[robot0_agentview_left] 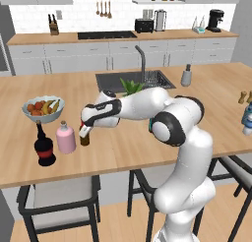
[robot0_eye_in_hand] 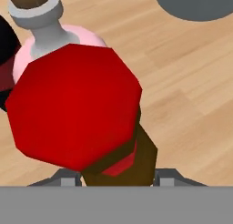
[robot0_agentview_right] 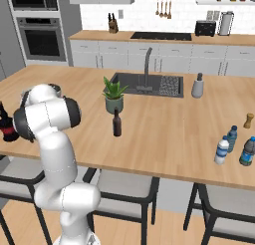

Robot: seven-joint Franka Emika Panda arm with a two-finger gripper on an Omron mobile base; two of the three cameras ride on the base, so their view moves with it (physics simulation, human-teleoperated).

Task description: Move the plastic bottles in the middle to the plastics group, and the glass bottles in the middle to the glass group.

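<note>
My gripper point(robot0_agentview_left: 84, 133) is shut on the small amber glass bottle point(robot0_agentview_left: 85, 139), just under its red cap point(robot0_eye_in_hand: 75, 104). In the hand view the fingertips point(robot0_eye_in_hand: 66, 178) sit on either side of the brown body point(robot0_eye_in_hand: 142, 161). The bottle stands upright, low over the counter, right beside the squat pink bottle point(robot0_agentview_left: 65, 138) and the big black red-labelled bottle point(robot0_agentview_left: 44, 148) of the glass group. The slim dark glass bottle point(robot0_agentview_right: 117, 123) stands mid-counter by the plant. A small whitish plastic bottle point(robot0_agentview_right: 222, 150) stands at the far right with the blue bottles point(robot0_agentview_right: 247, 151) of the plastics group.
A bowl of fruit point(robot0_agentview_left: 43, 108) sits behind the glass group. A potted plant point(robot0_agentview_right: 114, 95) and the sink point(robot0_agentview_right: 149, 84) lie mid-island, with a grey dispenser point(robot0_agentview_right: 198, 86) beside the sink. Small wooden pieces point(robot0_agentview_left: 242, 97) stand at the far right. Stools line the near edge.
</note>
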